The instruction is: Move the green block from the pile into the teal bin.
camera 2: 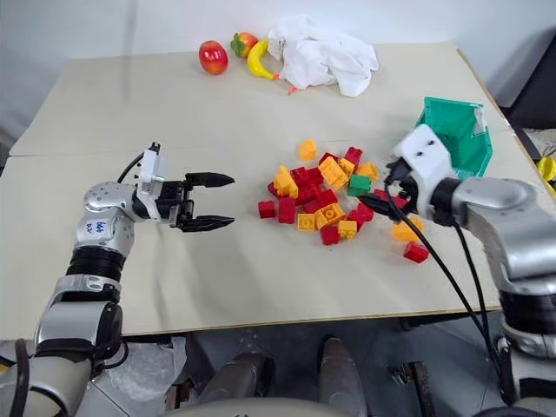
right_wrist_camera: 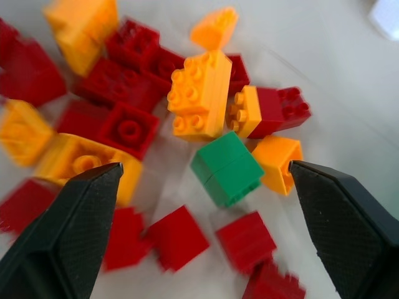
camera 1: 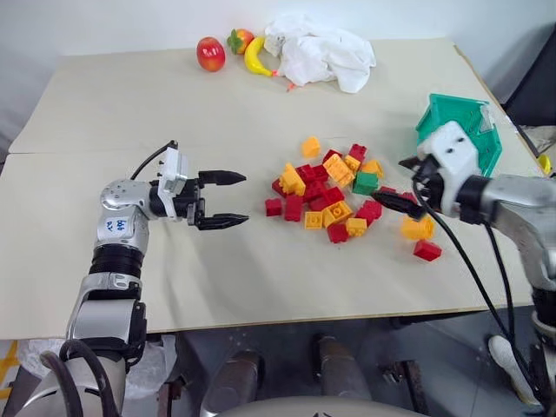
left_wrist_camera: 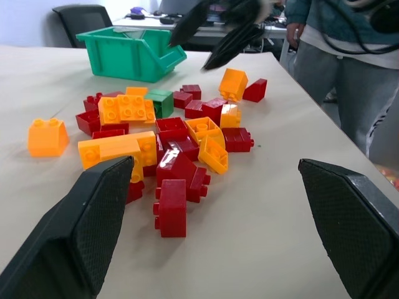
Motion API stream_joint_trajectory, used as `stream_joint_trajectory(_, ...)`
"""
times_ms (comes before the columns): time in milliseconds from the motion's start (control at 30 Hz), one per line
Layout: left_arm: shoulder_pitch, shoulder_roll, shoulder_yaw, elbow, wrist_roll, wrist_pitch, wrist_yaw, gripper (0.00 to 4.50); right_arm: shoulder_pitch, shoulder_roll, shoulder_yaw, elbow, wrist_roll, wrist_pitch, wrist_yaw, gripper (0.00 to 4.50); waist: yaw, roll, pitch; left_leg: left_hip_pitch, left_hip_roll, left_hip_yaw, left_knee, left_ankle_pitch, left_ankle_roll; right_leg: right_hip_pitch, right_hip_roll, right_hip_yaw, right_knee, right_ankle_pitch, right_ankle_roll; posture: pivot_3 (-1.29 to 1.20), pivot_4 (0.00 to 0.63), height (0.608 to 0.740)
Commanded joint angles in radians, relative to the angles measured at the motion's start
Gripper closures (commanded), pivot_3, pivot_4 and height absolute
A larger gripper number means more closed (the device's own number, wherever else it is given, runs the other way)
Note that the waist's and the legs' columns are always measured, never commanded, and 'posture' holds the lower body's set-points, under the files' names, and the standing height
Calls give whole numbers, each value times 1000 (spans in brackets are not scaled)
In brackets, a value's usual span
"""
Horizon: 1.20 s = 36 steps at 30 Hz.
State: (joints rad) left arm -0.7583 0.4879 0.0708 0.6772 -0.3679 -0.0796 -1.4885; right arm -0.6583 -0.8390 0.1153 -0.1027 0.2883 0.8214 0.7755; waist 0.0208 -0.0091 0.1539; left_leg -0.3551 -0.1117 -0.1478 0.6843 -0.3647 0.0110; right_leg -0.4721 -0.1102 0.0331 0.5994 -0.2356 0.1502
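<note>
The green block (camera 1: pixel 365 182) lies on the right side of the pile (camera 1: pixel 326 198) of red and orange-yellow bricks in the middle of the table. Behind the pile, at the table's right edge, stands the teal bin (camera 1: pixel 465 122). My right gripper (camera 1: pixel 396 184) hovers just to the right of the pile, pointing down and left at it. It is open and holds nothing. In the right wrist view the green block (right_wrist_camera: pixel 227 168) lies between and beyond its fingertips. To the left of the pile, a short gap away, my left gripper (camera 1: pixel 244 198) is level, open and empty.
An apple (camera 1: pixel 210 54), a banana (camera 1: pixel 254 59), a small fruit (camera 1: pixel 241 39) and a crumpled white cloth (camera 1: pixel 321 52) lie at the table's far edge. Two loose bricks (camera 1: pixel 419 239) lie right of the pile. A person (left_wrist_camera: pixel 336 75) stands beside the table.
</note>
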Motion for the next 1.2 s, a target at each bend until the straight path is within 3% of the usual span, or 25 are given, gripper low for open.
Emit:
stream_joint_trajectory(33, 11, 16, 27, -51, -15, 3, 31, 0, -109, 18, 105, 185, -99, -131, 86, 43, -4, 0, 0, 0, 0, 1, 0, 0, 0, 0, 0, 0, 0, 0, 0, 0, 150, 740)
stream_joint_trajectory(300, 77, 35, 63, -125, -46, 20, 52, 0, -317, 151, 222, 625, -259, -372, 164, 43, -39, 0, 0, -2, 1, 4, -1, 0, 0, -6, 0, -1, 2, 0, 0, 0, 150, 740)
stream_joint_trajectory(467, 114, 43, 69, -181, -55, 44, 79, 0, -390, 207, 244, 753, -289, -430, 289, 43, -54, 0, 0, -2, 1, 6, -1, 0, 0, -7, -1, -1, 4, 0, 0, 0, 150, 740)
stream_joint_trajectory(567, 120, 42, 66, -193, -55, 52, 88, 0, -397, 220, 238, 748, -292, -436, 355, 632, -55, 0, 0, -2, 1, 6, 0, 0, 0, -7, 0, -1, 5, 0, 0, 0, 150, 740)
stream_joint_trajectory(800, 113, 33, 58, -192, -53, 55, 99, 0, -403, 257, 194, 735, -305, -430, 331, 2881, -55, 1, 0, -2, 1, 6, 0, 0, 0, -8, -1, -1, 7, 0, -1, 0, 150, 740)
stream_joint_trajectory(833, 108, 33, 58, -186, -52, 54, 99, 0, -397, 250, 190, 713, -304, -421, 339, 2929, -55, 1, 0, -2, 1, 6, 0, 0, 0, -8, -1, -1, 7, 0, -1, 0, 150, 740)
stream_joint_trajectory(1033, 91, 31, 55, -164, -49, 47, 97, 0, -378, 222, 179, 656, -311, -432, 354, 2929, -54, 1, 0, -2, 0, 7, 1, 0, 0, -8, -1, -1, 7, 0, -1, 0, 150, 740)
stream_joint_trajectory(1100, 79, 26, 52, -144, -44, 38, 94, 0, -365, 201, 186, 641, -304, -548, 416, 2929, -53, 1, 0, -2, 0, 7, 1, 0, 0, -8, -1, -1, 7, 0, -1, 0, 150, 740)
stream_joint_trajectory(1133, 75, 25, 51, -138, -43, 36, 93, 0, -361, 194, 193, 640, -304, -589, 444, 2207, -52, 1, 0, -2, 0, 7, 1, 0, 0, -8, -1, -1, 7, 0, -1, 0, 150, 740)
stream_joint_trajectory(1200, 63, 19, 48, -123, -39, 29, 93, 0, -360, 204, 169, 658, -308, -585, 394, 1664, -53, 1, 0, -2, 0, 7, 1, 0, 0, -8, -1, -1, 7, 0, -1, 0, 150, 740)
